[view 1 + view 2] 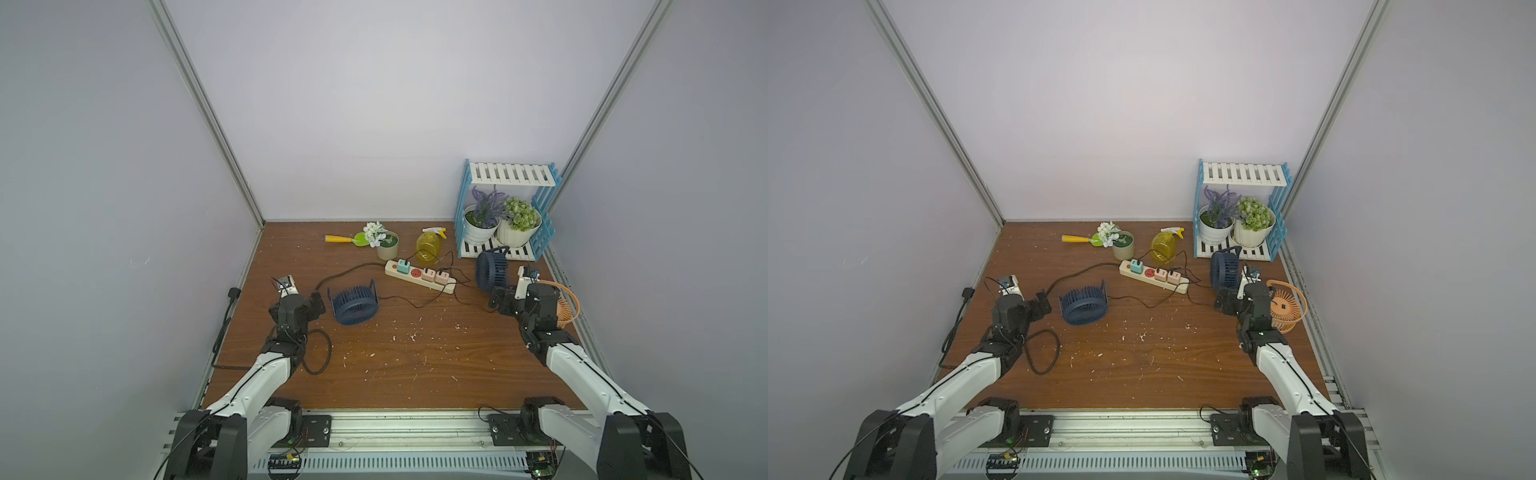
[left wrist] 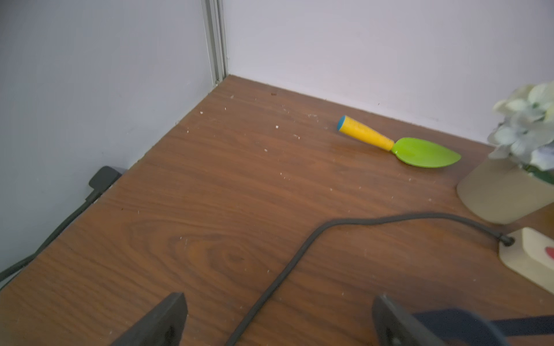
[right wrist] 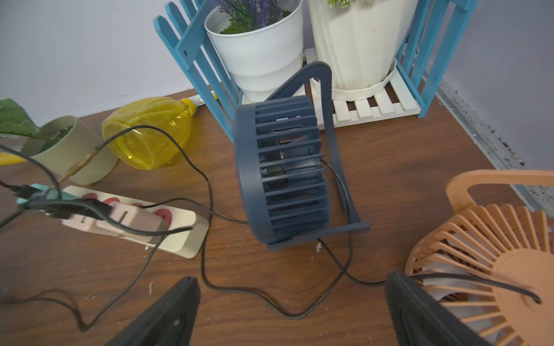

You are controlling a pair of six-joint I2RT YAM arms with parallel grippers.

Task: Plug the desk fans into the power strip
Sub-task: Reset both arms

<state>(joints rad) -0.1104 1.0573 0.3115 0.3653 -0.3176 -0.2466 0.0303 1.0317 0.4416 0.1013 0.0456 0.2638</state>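
Wide and empty: left pincer [image 2: 278,299], right pincer [image 3: 292,277]. Long cream power strip [image 1: 417,274] at twelve o'clock holds three plugs [image 1: 403,266]; likely done, retreat next.

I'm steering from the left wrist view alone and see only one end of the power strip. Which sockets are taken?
Observer: In both top views the power strip carries a teal adapter nearest the cord, then one bare red socket, then two pink adapters.
Operator: Where are the fans?
Observer: A dark blue fan sits close beside the left gripper; a second dark blue fan stands before the blue-and-white shelf; an orange fan is beside the right gripper.
Operator: Is the right gripper holding anything?
Observer: No, its jaws stand open and empty.
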